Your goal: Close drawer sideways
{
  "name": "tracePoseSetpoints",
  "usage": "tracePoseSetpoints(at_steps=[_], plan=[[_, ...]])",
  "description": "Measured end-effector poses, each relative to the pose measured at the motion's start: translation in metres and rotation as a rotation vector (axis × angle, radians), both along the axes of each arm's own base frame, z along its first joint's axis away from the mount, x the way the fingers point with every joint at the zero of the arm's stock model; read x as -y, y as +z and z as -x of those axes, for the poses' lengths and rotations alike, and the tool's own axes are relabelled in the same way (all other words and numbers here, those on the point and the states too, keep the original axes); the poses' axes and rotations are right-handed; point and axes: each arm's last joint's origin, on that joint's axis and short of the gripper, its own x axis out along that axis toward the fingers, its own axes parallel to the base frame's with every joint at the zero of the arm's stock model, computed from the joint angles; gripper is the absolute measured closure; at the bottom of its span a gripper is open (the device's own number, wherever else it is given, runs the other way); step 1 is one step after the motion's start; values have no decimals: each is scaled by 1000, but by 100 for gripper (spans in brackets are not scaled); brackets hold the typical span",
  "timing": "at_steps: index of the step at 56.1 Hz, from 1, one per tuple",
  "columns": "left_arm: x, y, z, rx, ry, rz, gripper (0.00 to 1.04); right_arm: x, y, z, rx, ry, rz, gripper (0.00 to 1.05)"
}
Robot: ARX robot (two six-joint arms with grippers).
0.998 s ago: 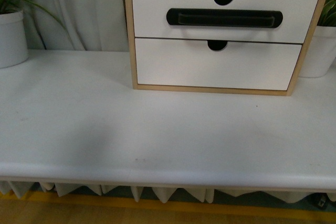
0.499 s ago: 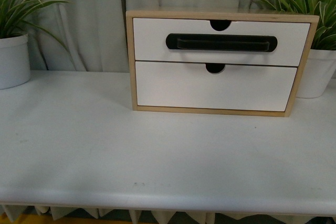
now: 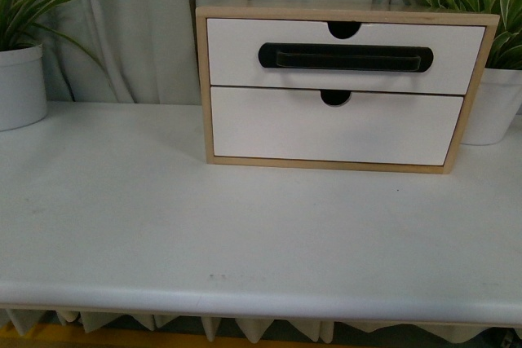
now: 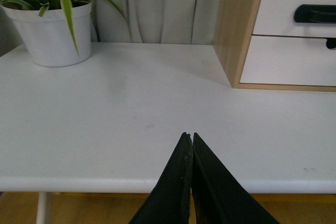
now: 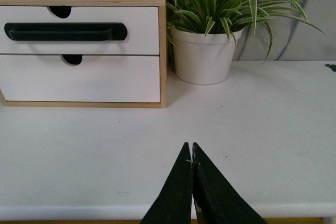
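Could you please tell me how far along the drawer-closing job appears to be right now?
The drawer with the black handle looks about flush with its wooden frame, so it seems closed. Nothing is in hand: the left end effector and right end effector are shut, away from it. Little seems left.

1. The white table [image 3: 245,226] lies bare from its front edge back to the wooden frame [image 3: 201,87], giving open passage across its whole width.
2. At the back edge, right of middle, the frame with the drawer [image 3: 342,56] blocks the way.
3. A potted plant [image 3: 20,79] stands at the back left corner, with a clear gap of table between it and the frame.
4. A second potted plant [image 3: 497,99] stands just beside the frame at the back right corner, leaving hardly any gap there.
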Motion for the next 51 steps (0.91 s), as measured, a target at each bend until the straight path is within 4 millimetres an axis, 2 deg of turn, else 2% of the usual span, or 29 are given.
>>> tracePoseSetpoints(at_steps=[23, 34, 41, 51], plan=[[-3, -15, 10, 11, 17, 10, 101, 0, -17, 10, 5, 0, -1, 104], [-3, -14, 14, 16, 16, 11, 101, 0, -22, 13, 5, 0, -1, 104], [-3, -16, 18, 6, 16, 11, 101, 0, -34, 21, -24, 2, 0, 104], [-3, -18, 26, 9, 16, 12, 101, 0, -32, 25, 7, 2, -1, 104]])
